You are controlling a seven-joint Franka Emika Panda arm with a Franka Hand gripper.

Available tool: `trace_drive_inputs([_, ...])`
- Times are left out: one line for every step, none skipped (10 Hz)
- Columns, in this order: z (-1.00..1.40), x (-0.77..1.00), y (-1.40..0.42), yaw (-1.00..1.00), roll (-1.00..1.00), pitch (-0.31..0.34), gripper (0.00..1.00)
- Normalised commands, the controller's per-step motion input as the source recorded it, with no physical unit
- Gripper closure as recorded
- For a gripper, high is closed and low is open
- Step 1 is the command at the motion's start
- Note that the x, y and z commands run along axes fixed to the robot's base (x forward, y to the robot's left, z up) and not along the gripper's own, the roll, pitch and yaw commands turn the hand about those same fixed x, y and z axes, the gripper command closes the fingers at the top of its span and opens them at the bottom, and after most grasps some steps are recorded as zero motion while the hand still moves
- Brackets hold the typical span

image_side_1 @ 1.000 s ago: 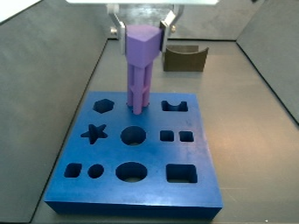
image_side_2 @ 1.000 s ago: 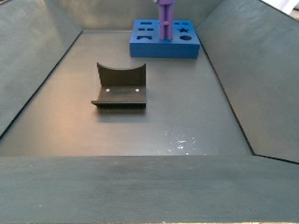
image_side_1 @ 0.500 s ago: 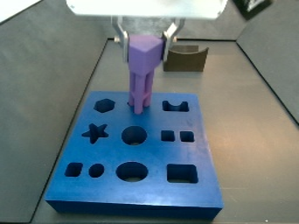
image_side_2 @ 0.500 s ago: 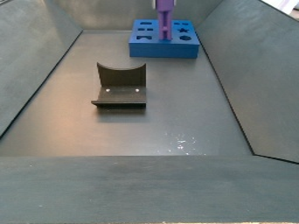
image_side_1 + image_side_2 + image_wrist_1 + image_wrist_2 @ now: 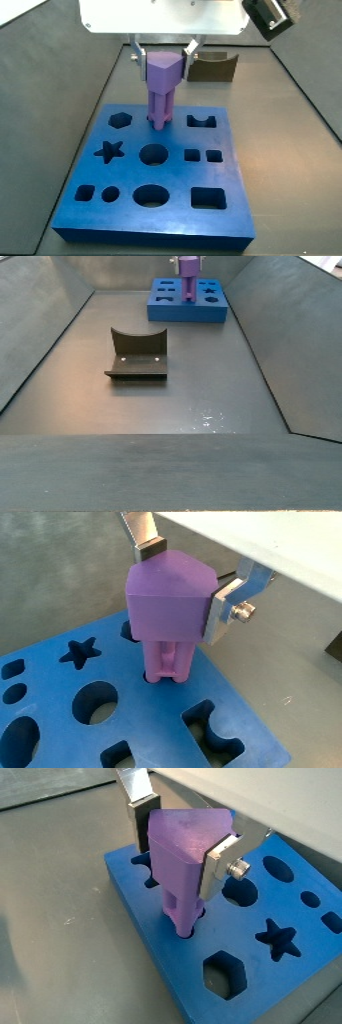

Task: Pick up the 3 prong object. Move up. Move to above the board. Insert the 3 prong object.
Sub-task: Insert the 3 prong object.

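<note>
The purple 3 prong object (image 5: 163, 85) stands upright with its prongs down in a hole of the blue board (image 5: 155, 210). It shows in both wrist views (image 5: 170, 607) (image 5: 185, 858). My gripper (image 5: 164, 50) is shut on its rounded-triangular top, silver fingers (image 5: 225, 610) on either side. The prong tips go into the board's top face between the hexagon hole (image 5: 120, 120) and the U-shaped hole (image 5: 202, 120). In a side view the object (image 5: 191, 268) rises from the far board (image 5: 186, 311).
A dark brown U-notched block (image 5: 211, 67) stands on the grey floor (image 5: 136, 356), also behind the board. Sloped grey walls (image 5: 40, 346) surround the floor. The board has star (image 5: 110, 153), circle and square holes.
The gripper and the 3 prong object have moved down; the prongs have sunk into the board's hole and the arm's white body fills more of the side view.
</note>
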Motion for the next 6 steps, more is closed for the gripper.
trace_drive_inputs([-0.27, -0.19, 0.06, 0.09, -0.23, -0.100, 1.00])
trace_drive_inputs([-0.28, -0.19, -0.02, 0.05, -0.03, -0.063, 1.00])
trace_drive_inputs([-0.14, -0.03, -0.18, 0.00, 0.10, 0.000, 1.00])
trace_drive_inputs([-0.22, 0.00, -0.26, 0.00, 0.17, 0.000, 1.00])
trace_drive_inputs([0.00, 0.00, -0.12, 0.00, 0.08, 0.000, 1.00])
trace_drive_inputs([0.00, 0.00, 0.00, 0.00, 0.00, 0.000, 1.00])
